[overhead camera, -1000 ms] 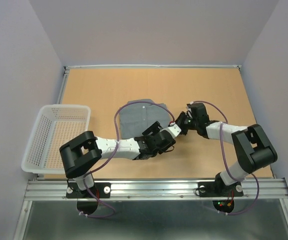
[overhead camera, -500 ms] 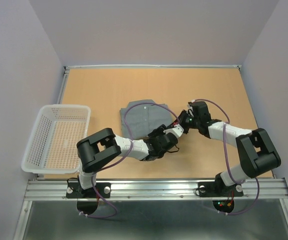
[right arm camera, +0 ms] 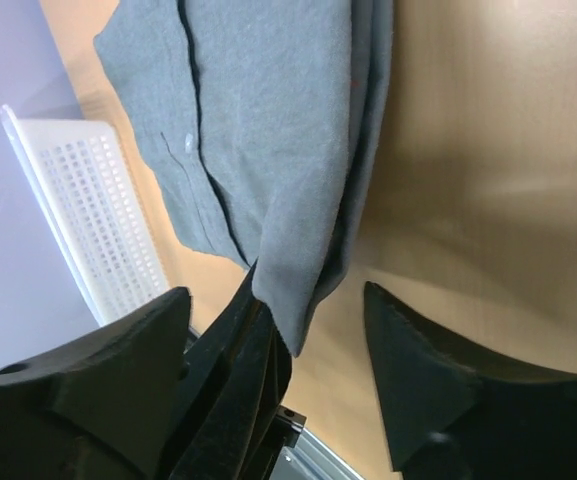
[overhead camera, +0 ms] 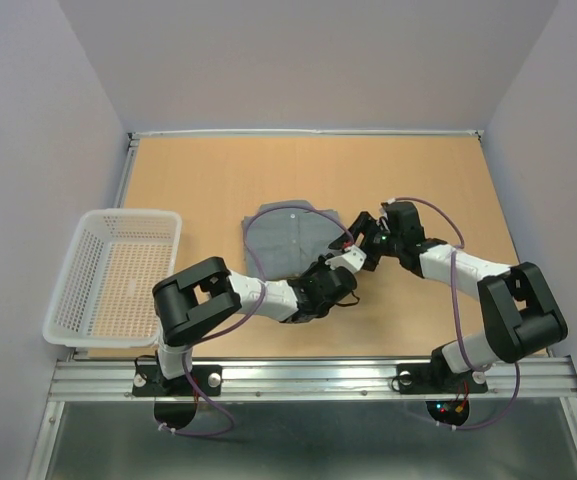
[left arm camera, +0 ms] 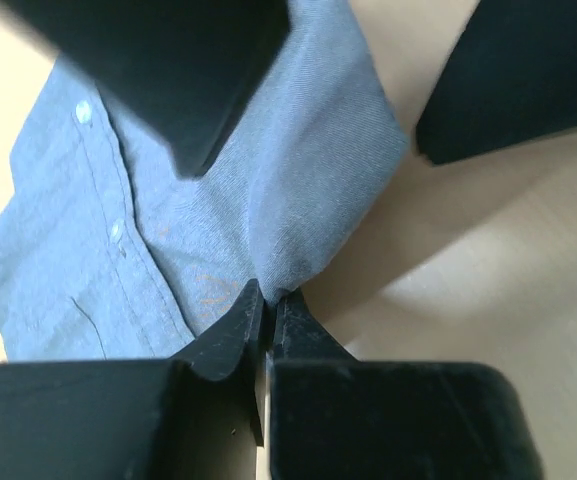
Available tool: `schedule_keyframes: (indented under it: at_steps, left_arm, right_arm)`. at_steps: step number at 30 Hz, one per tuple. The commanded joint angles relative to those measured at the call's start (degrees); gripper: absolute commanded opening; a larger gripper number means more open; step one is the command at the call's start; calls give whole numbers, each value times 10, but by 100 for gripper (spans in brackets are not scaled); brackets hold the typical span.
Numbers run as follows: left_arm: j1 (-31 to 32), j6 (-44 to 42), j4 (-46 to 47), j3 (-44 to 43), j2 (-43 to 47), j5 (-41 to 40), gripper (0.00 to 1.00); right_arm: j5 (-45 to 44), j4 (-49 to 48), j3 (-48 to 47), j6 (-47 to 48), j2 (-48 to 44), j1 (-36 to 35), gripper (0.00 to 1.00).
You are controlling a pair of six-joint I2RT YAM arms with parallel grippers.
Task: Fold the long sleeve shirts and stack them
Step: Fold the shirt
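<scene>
grey shirt [left arm camera: 298, 170] corner pinched in left gripper [left arm camera: 270, 300]; right gripper [right arm camera: 276, 300] spread wide, holding nothing.

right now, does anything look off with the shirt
The shirt has its near right corner pinched in the left gripper and puckered up, so the fold does not lie flat. The right gripper is open around it.

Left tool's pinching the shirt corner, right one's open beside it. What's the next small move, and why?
Probably back the right tool away from the shirt. Its jaws stand open astride the very corner the left tool is shut on, so it holds nothing and might snag the cloth once that corner gets folded over.
</scene>
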State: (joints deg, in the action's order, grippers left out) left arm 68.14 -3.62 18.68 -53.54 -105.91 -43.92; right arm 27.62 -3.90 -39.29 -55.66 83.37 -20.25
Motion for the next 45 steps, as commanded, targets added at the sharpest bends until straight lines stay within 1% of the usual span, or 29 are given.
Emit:
schedule_keyframes:
  at_steps: [1,7,9,11,12,17,19,23,26,28,29,30,35,37,38,39,40,41,42,44,45]
  left_arm:
    - [-3,51,-16,20,52,-13,0]
    - [-3,80,-36,34,73,2,0]
    - [-3,85,-38,41,86,5,0]
    - [-2,92,-39,47,94,7,0]
    - [-2,94,-40,48,101,9,0]
    - [-1,110,-49,52,112,10,0]
    - [1,120,-51,53,116,9,0]
    - [2,132,-51,53,116,10,0]
    - [3,140,-51,48,113,6,0]
    - [2,146,-51,48,113,3,0]
    - [3,153,-51,46,112,2,1]
    - [3,156,-51,45,112,4,1]
    - [3,175,-51,45,111,12,2]
    - [3,180,-50,47,112,17,2]
    - [4,182,-51,48,112,20,2]
    - [4,184,-50,49,116,28,3]
    - [5,185,-49,51,118,30,4]
    - [5,187,-50,55,120,28,4]
    - [5,193,-51,59,131,27,7]
    - [5,201,-61,65,147,26,11]
    - [5,206,-67,69,155,30,21]
  right_arm:
    - [-29,12,-47,-2,-9,13,79]
    - [-53,30,-70,1,11,36,88]
    - [-45,28,-83,14,35,36,91]
    - [-21,28,-97,28,64,36,91]
    - [1,28,-101,29,95,36,91]
    - [26,-15,-108,28,151,36,91]
    - [44,-45,-109,16,173,33,91]
    - [62,-73,-122,10,211,17,90]
    - [84,-106,-128,-1,245,1,82]
    - [92,-134,-114,-10,253,-2,77]
    - [96,-154,-107,-27,258,-2,74]
    - [105,-183,-97,-37,265,-2,67]
    - [108,-198,-91,-24,279,-2,51]
    - [104,-199,-92,-15,279,-2,41]
    - [104,-199,-93,-11,280,-2,32]
    - [103,-199,-94,-8,280,-2,26]
    - [101,-200,-94,1,277,-2,18]
    - [98,-199,-94,6,275,-2,5]
    - [92,-198,-93,11,270,-1,1]
    - [88,-197,-94,27,254,0,0]
    - [85,-189,-97,33,249,5,0]
